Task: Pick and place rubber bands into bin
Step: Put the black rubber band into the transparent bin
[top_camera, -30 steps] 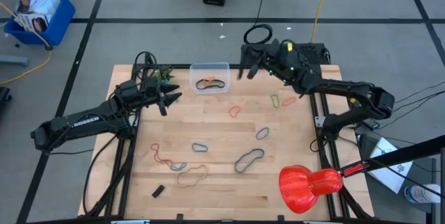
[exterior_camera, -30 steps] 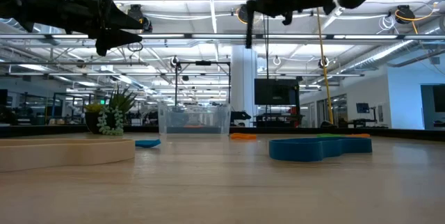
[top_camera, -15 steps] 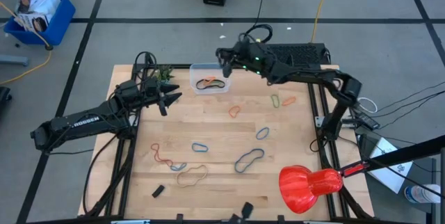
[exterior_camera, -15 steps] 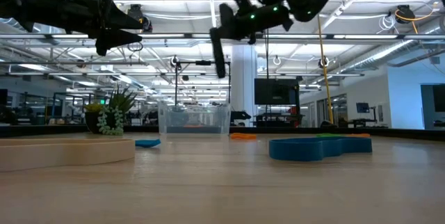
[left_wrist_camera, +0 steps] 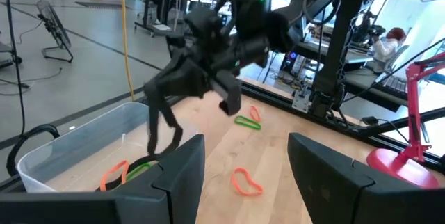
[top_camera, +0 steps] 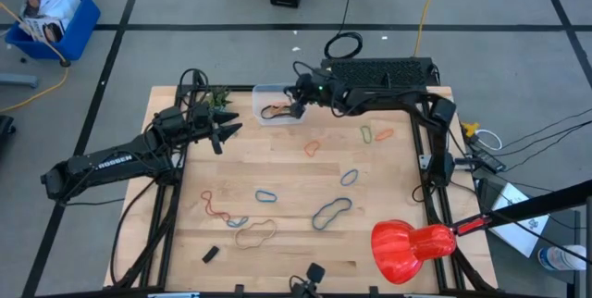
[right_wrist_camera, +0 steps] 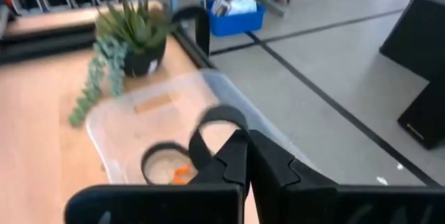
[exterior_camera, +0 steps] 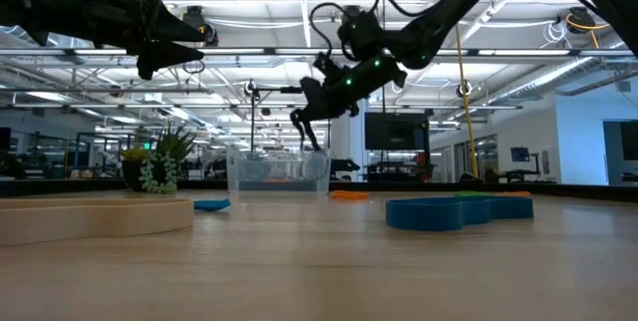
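Now right pincer (top_camera: 297,108) clamped on black rubber band (right_wrist_camera: 217,130) above bin (top_camera: 264,93); I worry loop snags fingertips, flips outside. Left pincer (top_camera: 225,132) half open, empty.

You see a clear bin (top_camera: 280,102) holding orange and black rubber bands (top_camera: 276,111), a pale wood counter (top_camera: 287,242), and a blue crate (top_camera: 54,22).

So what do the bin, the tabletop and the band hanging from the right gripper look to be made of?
Bin: clear, glossy plastic, likely; the bands inside show through its walls. Tabletop: pale wood with a matte finish, going by the visible plank seams. Black band pinched in the right gripper: probably rubber, thin and matte, drooping limply.
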{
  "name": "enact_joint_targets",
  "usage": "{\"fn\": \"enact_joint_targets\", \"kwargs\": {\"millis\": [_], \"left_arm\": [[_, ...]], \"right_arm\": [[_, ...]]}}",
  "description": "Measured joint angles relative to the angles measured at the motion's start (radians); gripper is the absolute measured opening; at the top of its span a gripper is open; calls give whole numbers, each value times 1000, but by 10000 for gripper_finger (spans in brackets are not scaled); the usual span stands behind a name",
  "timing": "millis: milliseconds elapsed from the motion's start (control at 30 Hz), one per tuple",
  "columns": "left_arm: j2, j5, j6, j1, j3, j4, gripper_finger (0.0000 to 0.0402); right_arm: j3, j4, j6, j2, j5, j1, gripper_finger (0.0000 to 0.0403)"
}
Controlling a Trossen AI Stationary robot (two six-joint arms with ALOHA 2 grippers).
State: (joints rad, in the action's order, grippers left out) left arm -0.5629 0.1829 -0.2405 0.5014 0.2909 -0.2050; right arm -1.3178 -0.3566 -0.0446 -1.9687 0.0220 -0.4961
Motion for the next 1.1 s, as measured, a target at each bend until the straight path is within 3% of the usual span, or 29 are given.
{"fn": "enact_joint_targets", "kwargs": {"millis": [1100], "left_arm": [[0, 0, 0, 0, 0, 1, 214]], "right_arm": [[0, 54, 3, -14, 2, 9, 33]]}}
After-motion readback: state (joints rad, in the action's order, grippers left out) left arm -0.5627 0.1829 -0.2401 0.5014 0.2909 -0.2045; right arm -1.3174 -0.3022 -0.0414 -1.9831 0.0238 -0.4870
